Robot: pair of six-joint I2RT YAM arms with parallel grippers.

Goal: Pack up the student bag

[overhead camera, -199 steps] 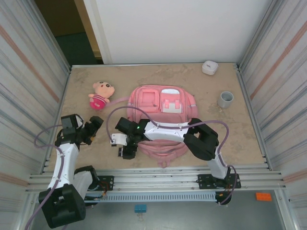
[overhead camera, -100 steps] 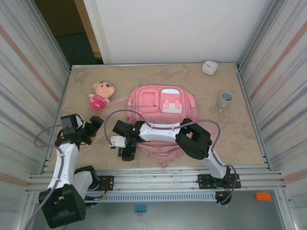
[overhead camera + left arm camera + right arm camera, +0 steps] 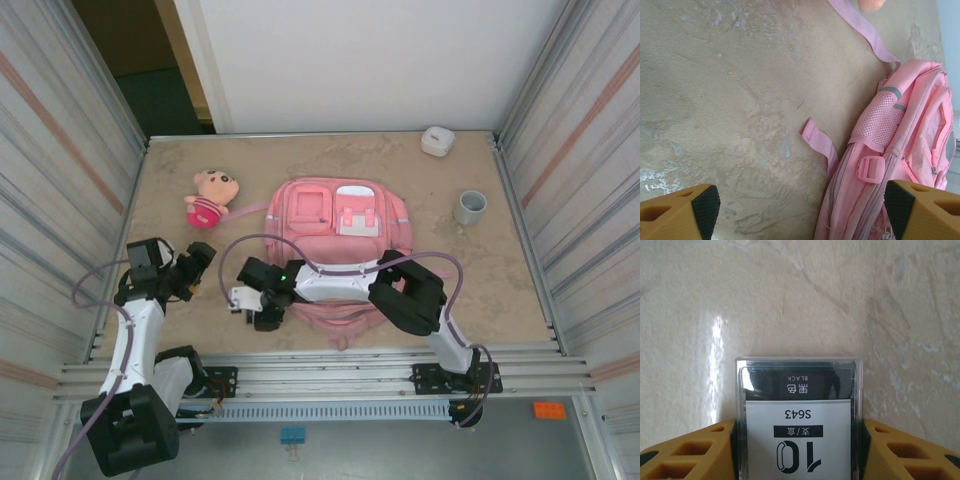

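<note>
Right pincer (image 3: 799,447) is closed against both sides of the clear pen box (image 3: 799,390), which lies flat on the bench (image 3: 790,300). Left pincer (image 3: 802,202) is wide open and empty. Student bag (image 3: 340,215) lies mid-bench, beside the box. I would confirm a square, firm grip before lifting.

The clear box (image 3: 799,415) reads, upside down, "BLACK", "S643" and "10".

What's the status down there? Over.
Left gripper open, empty, beside the student bag. Right gripper shut on clear box lying on the table. Right arm stretched across bag's near end.
</note>
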